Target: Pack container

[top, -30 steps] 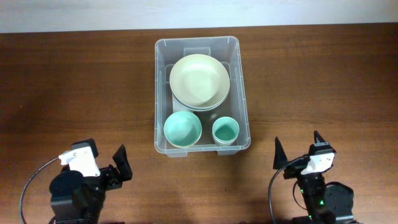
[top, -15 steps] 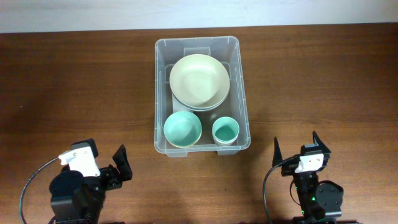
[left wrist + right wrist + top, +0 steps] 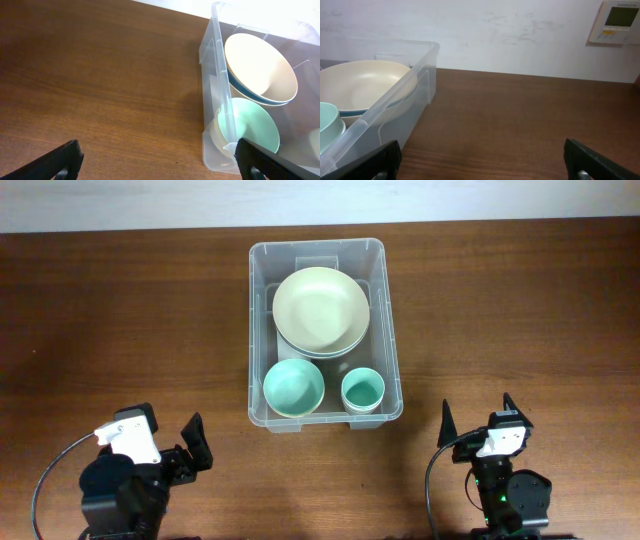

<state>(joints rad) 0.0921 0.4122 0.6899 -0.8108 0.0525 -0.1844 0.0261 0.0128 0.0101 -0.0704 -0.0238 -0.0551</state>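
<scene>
The clear plastic container point(image 3: 262, 330) stands at the middle of the table. It holds a large cream bowl point(image 3: 320, 307) stacked on a blue-rimmed one, a mint green bowl point(image 3: 293, 386) and a small teal cup point(image 3: 362, 390). The container also shows in the left wrist view point(image 3: 218, 75) and the right wrist view point(image 3: 415, 100). My left gripper point(image 3: 172, 438) is open and empty near the front left edge. My right gripper point(image 3: 478, 420) is open and empty at the front right, beside the container's near right corner.
A white wall with a thermostat panel point(image 3: 616, 22) lies beyond the table's far edge. Bare brown wood point(image 3: 120, 320) lies on both sides of the container.
The right arm has drawn back slightly and turned to face straight ahead. The left arm and the container's contents have not moved.
</scene>
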